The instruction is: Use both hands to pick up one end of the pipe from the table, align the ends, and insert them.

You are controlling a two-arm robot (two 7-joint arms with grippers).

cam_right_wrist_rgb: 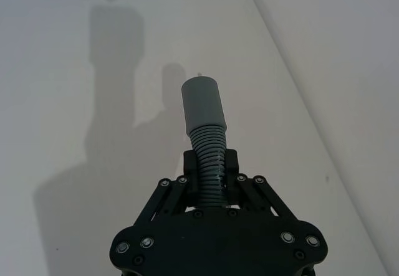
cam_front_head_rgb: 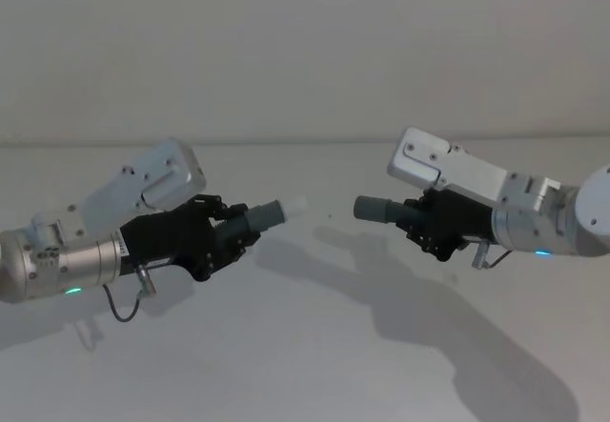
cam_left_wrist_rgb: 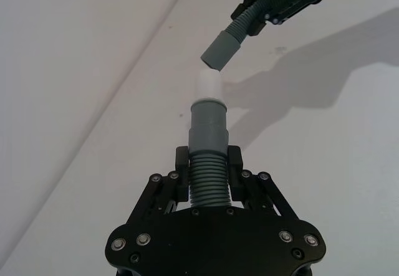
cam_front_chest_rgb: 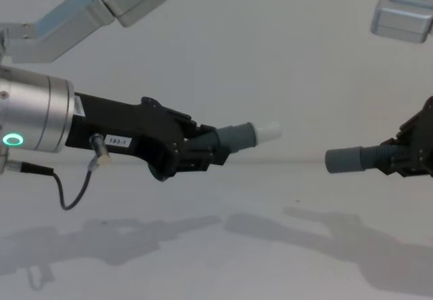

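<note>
1. Left arm: grey metal link and silver wrist with a green ring light (cam_front_chest_rgb: 11, 139), coming in from the left edge; a thin black cable (cam_front_chest_rgb: 67, 191) loops below the wrist.

2. Left gripper (cam_front_chest_rgb: 210, 150): black, raised above the table (cam_front_head_rgb: 286, 365); jaws drawn in narrow and clamped on the ribbed body of the white-tipped hose piece (cam_front_chest_rgb: 233, 137), just behind its smooth cuff.

3. White-tipped hose piece: dark grey, held in the air left of centre, tilted slightly upward toward its free end; the white tip (cam_front_chest_rgb: 268, 130) points right, toward the other piece.

4. Gap: the two ends face each other and stay apart, not touching; in the chest view the white tip sits a little higher than the opposite cuff.

5. Grey-cuffed hose piece (cam_front_chest_rgb: 348, 159): dark grey, held in the air right of centre, roughly level; its smooth cuff points left.

6. Right gripper (cam_front_head_rgb: 424, 220): black, raised above the table; jaws narrow and clamped on the ribbed part of the grey-cuffed hose piece, behind the cuff.

7. Right arm: grey link and silver wrist, coming in from the right edge.

8. Table: plain matte white, lying below both hose pieces; it carries the shadows of both arms
</note>
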